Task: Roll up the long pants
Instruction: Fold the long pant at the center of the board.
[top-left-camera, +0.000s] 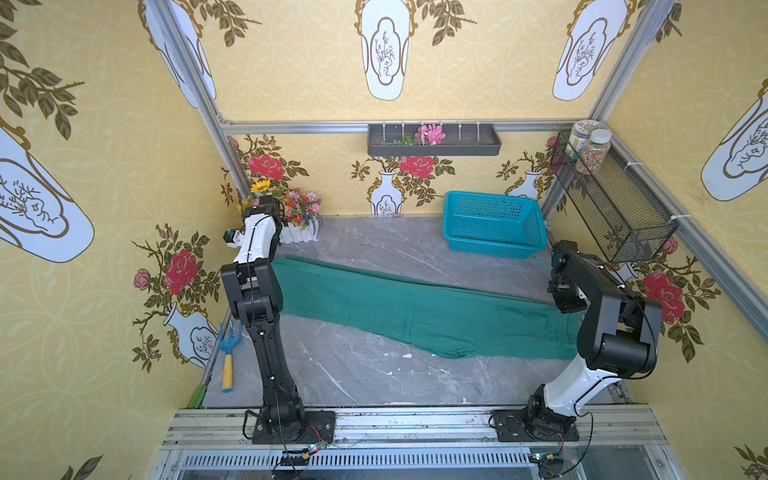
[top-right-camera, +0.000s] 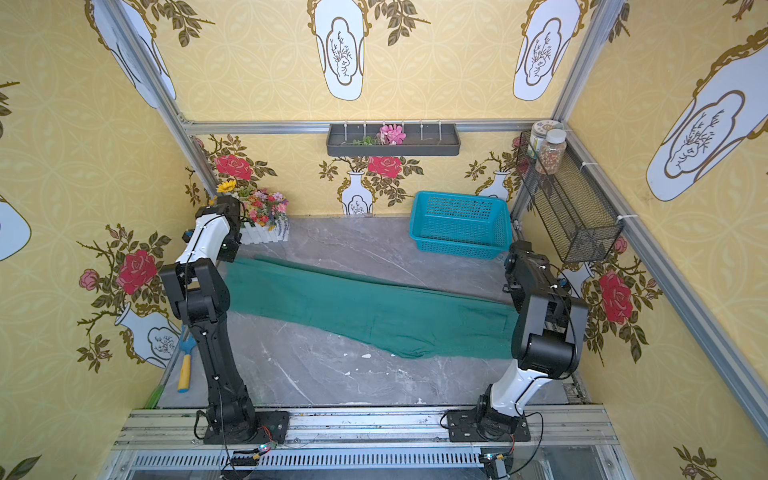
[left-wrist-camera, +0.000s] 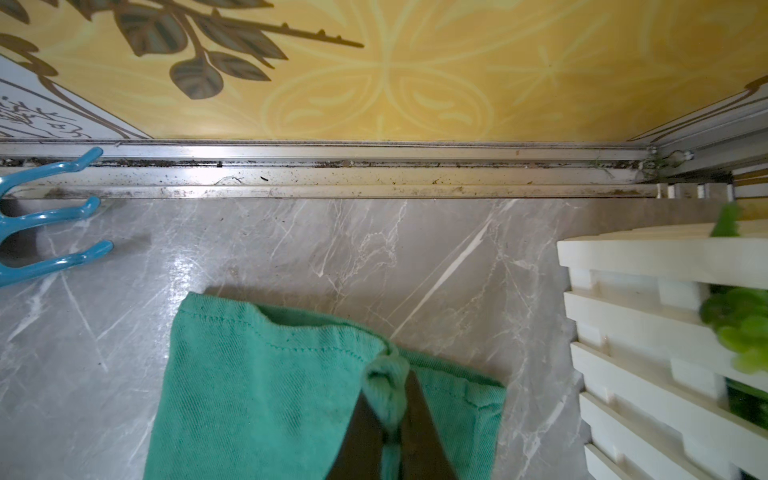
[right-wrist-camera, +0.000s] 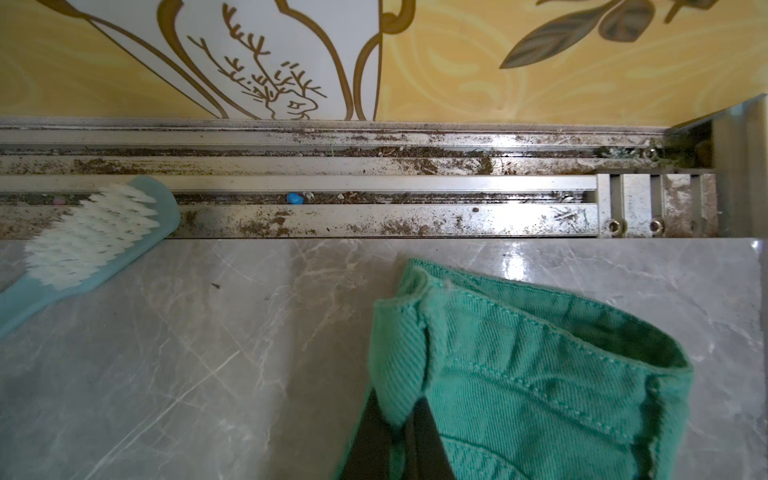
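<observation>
Across the grey table (top-left-camera: 353, 374), your long pants (top-left-camera: 415, 307) lie stretched flat, left gripper (left-wrist-camera: 390, 386) pinching the hem end, right gripper (right-wrist-camera: 401, 411) pinching the waist end.

Ends of long pants (top-left-camera: 415, 309) behind arms (top-left-camera: 253, 299)

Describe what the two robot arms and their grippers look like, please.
Both arms are chunky black jointed links with one glossy white shell each: on the left arm near its wrist, on the right arm just above its base. Thin black cables, held by white ties, run along them to black base plates. The left gripper and right gripper have flat, dark, tapering fingers.
</observation>
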